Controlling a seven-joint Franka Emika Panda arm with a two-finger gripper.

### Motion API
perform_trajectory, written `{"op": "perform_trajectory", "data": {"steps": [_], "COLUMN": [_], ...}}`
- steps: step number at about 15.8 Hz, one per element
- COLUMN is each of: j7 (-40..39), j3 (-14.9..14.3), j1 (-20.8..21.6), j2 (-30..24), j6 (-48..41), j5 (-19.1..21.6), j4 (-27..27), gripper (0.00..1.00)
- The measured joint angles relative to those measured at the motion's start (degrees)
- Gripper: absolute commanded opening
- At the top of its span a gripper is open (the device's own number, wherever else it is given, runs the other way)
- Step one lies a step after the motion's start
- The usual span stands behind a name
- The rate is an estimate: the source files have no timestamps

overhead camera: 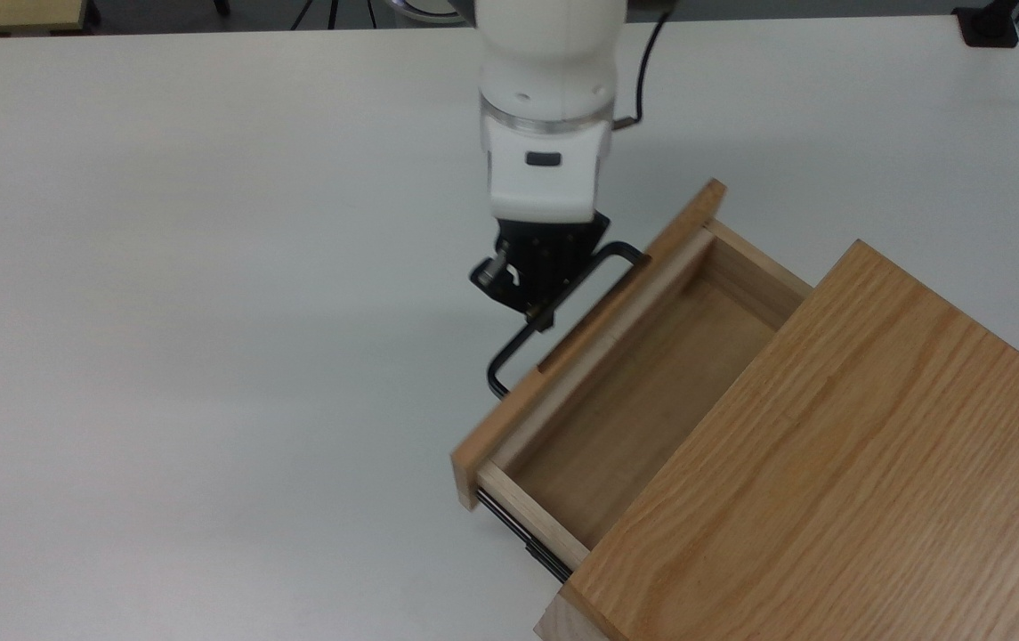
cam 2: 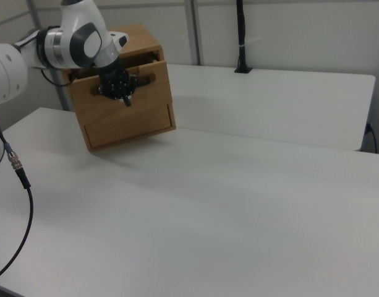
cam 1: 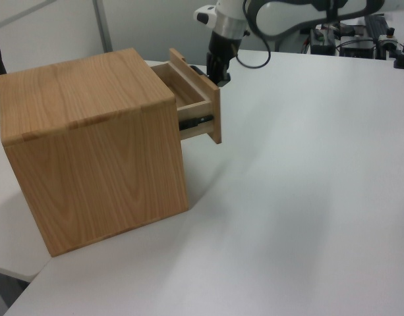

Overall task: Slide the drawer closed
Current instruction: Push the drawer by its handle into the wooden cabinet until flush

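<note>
— Light wood, that drawer (overhead camera: 642, 392), and it stands partly out of the oak cabinet (overhead camera: 838, 463), just past the pincer (overhead camera: 543, 313) on the side away from the arm. Roughly half its tray shows, I'd say.

— And the pincer itself?

— Right at the thin black handle (overhead camera: 562, 312), at about its middle, in front of the front panel (cam 1: 200, 99). Whether its fingers pinch the bar or merely press beside it, I cannot tell from where I stand.

— How do you reckon the thing will handle?

— Stiff and fairly light, I'd guess; an empty tray on black side rails (overhead camera: 518, 534) ought to glide with little force. The wire handle looks slim, so it may flex or slip if pushed off-centre.

— Where would you take hold?

— At the middle of the handle, or flat against the panel behind it, pushing straight along the rails. A skewed push could bind the slides or shove the whole cabinet across the white table (overhead camera: 206, 267).
</note>
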Motion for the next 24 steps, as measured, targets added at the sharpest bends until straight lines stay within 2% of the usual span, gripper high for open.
{"op": "perform_trajectory", "data": {"steps": [6, 9, 13, 18, 24], "j7": [7.44, 8.68, 10.74, 14.75, 19.33], "j3": [0.01, 0.01, -0.02, -0.11, -0.21], "j1": [2.76, 3.48, 4.38, 5.55, 5.77], "j2": [4.50, 6.41, 8.13, 9.93, 10.08], "j6": [9.77, 12.33, 16.80, 23.85, 25.33], "j5": [0.08, 0.24, 2.38, 2.49, 2.50], "j4": [0.53, 2.01, 2.63, 2.72, 2.75], "gripper": [0.00, 0.00, 0.00, 0.00, 0.03]}}
